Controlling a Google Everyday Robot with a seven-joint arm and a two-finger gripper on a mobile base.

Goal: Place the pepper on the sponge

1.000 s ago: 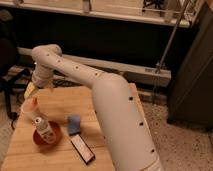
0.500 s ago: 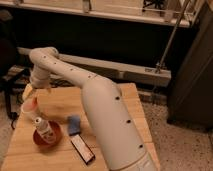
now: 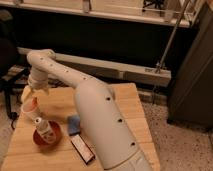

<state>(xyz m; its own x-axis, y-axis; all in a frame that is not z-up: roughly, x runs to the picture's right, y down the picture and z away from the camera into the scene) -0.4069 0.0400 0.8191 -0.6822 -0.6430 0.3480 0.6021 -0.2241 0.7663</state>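
The gripper [image 3: 30, 110] hung over the left side of the table [image 3: 122, 102]. The pepper [image 3: 34, 104] sat right at its tip, its long axis seemingly near upright. Whether the gripper clasped it or merely flanked it could not be told. The sponge [image 3: 74, 125] lay flat to the gripper's right in the camera view and nearer the camera, just beyond the bowl [image 3: 50, 139] below the gripper. A carry would likely run rightward past that bowl.
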